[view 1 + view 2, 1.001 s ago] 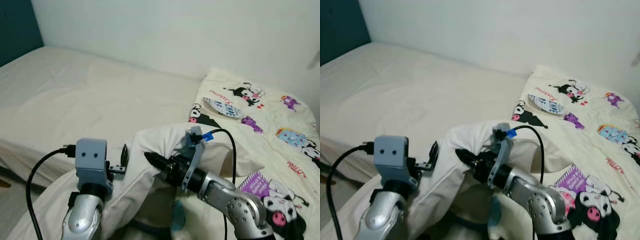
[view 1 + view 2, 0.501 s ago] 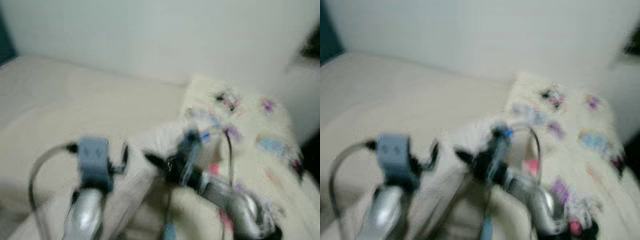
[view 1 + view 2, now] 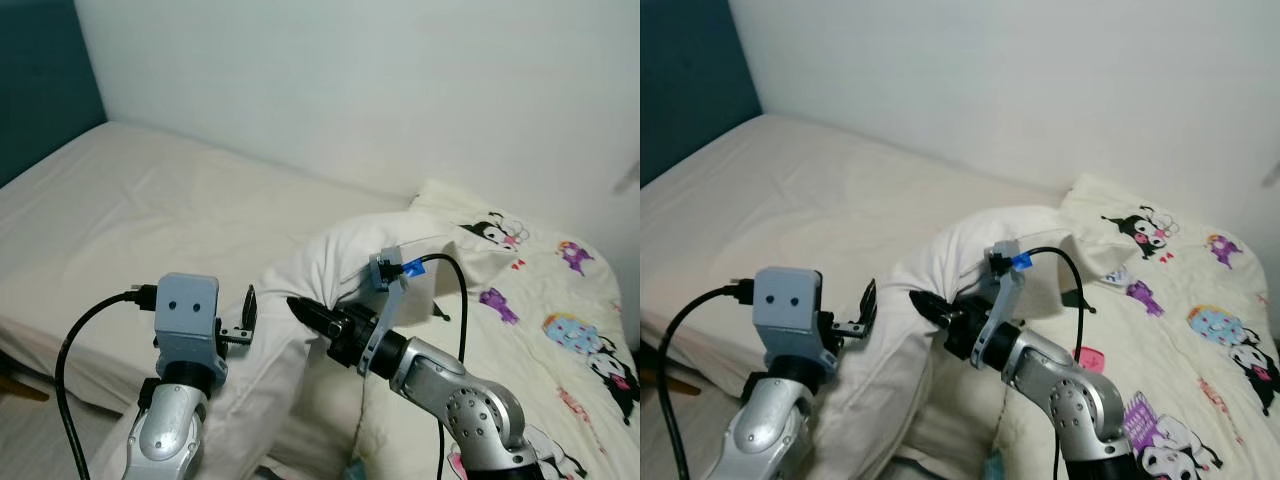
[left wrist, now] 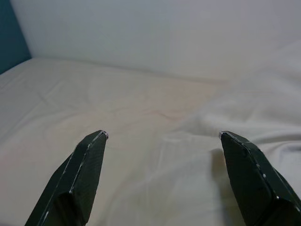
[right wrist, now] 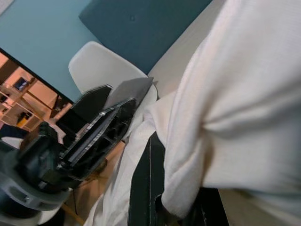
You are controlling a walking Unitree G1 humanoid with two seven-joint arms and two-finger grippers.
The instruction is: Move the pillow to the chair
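Head views: a plump white fabric pillow [image 3: 300, 330] hangs raised above the cream-sheeted bed [image 3: 150, 190], draped between the two arms. The right gripper [image 3: 308, 316], at centre, is clenched on a bunched fold of the pillow; in the right wrist view the cloth is pinched between its black fingers [image 5: 141, 188]. The left gripper [image 3: 249, 312] stands spread and holds nothing, just beside the pillow's flank at 9 o'clock of the pinch; in the left wrist view its fingers [image 4: 80, 174] frame white pillow cloth and some sheet.

The pillow's long axis runs from 1 o'clock, its upper corner near the cartoon-print cream quilt [image 3: 560, 290], down to 7 o'clock, where the lower end sags.

Judged light, soft and limp: it should fold around a single pinch, so a second hold on the sagging lower half would steady it.

A white moulded chair [image 5: 101, 70] appears in the right wrist view.
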